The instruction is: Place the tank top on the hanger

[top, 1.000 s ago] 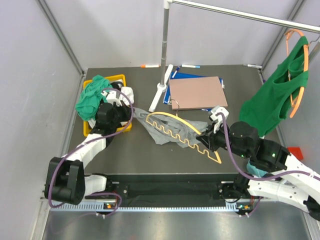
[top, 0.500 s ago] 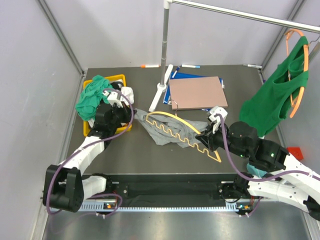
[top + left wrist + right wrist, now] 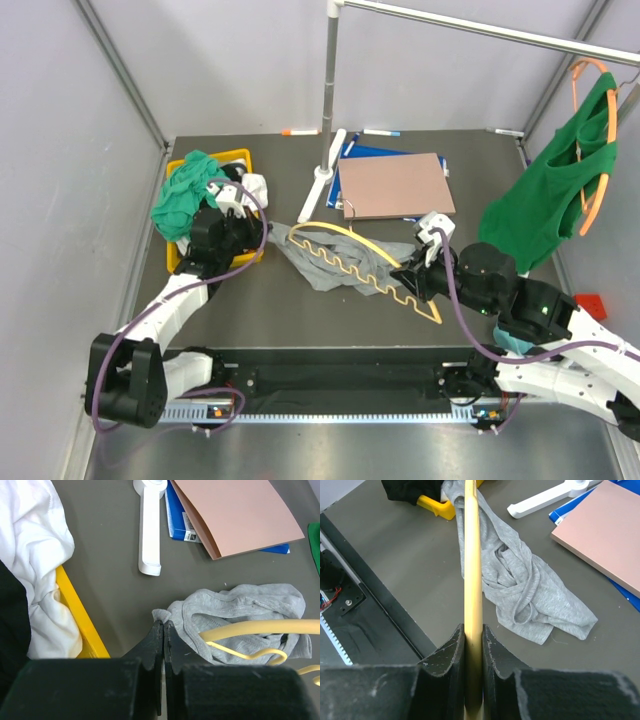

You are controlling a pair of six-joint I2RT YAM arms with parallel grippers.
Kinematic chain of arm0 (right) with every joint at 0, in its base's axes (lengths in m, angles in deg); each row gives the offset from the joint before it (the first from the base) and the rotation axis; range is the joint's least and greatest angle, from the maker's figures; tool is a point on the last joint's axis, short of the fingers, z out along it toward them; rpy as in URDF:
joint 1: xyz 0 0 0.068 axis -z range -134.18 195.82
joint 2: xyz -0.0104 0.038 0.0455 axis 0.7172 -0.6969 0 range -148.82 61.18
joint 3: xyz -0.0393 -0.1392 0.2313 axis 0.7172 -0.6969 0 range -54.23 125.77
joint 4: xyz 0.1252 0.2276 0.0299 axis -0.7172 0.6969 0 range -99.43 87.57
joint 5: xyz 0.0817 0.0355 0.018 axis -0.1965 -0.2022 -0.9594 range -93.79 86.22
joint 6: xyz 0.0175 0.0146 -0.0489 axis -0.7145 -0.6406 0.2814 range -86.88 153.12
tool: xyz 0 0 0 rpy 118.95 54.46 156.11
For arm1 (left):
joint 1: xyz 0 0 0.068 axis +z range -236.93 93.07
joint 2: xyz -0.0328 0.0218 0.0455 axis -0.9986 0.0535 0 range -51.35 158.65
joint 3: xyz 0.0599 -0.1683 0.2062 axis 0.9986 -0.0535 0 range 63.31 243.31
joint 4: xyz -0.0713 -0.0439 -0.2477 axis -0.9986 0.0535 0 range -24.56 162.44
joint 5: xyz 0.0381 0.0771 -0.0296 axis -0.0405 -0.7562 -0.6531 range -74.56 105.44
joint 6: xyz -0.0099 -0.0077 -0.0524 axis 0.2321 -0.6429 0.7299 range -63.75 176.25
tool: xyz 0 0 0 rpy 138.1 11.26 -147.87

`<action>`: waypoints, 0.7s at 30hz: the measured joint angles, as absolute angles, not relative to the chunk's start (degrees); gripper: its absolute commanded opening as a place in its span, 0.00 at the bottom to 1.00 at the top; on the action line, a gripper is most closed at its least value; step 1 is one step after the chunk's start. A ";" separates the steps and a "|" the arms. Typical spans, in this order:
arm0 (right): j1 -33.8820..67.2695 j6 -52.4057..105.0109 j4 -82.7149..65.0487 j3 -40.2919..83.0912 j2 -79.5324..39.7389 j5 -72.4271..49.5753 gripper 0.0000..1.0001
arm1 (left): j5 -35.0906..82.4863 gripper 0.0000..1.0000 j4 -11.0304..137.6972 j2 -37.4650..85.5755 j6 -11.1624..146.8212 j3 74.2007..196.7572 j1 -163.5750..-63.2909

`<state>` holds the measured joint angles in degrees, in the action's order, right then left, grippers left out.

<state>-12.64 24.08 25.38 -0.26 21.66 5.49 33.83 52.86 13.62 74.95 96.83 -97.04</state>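
Note:
The light grey tank top (image 3: 325, 260) lies crumpled on the dark table; it also shows in the left wrist view (image 3: 240, 612) and the right wrist view (image 3: 520, 587). The pale yellow hanger (image 3: 365, 262) is held above it. My left gripper (image 3: 163, 623) is shut on a corner fold of the tank top at its left end (image 3: 268, 232). My right gripper (image 3: 473, 630) is shut on the hanger's right end (image 3: 415, 283), the bar (image 3: 472, 555) running away between the jaws. The hanger's yellow bar (image 3: 260, 627) crosses the fabric in the left wrist view.
A yellow bin (image 3: 245, 157) with teal-green and white cloth stands at the left. A pink board (image 3: 395, 185) on a blue folder and the white foot of the rack lie at the back. A green tank top on an orange hanger (image 3: 560, 180) hangs from the rail at right.
My left gripper has barely moved. The right gripper and hanger have barely moved.

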 measured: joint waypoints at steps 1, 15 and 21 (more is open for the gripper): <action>-12.64 24.10 25.25 -0.26 21.66 5.36 0.00 | 33.85 0.00 52.97 13.62 74.95 96.83 -97.04; -12.66 24.08 19.87 -3.36 20.78 3.77 0.00 | 35.51 0.00 53.49 12.11 75.76 96.85 -97.04; -12.66 23.18 17.69 -6.23 20.83 2.56 0.00 | 35.53 0.00 53.49 11.61 75.87 96.85 -97.04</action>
<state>-12.66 23.18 17.69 -6.23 20.83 2.56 35.53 53.49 11.61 75.87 96.85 -97.04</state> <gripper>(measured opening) 0.125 0.013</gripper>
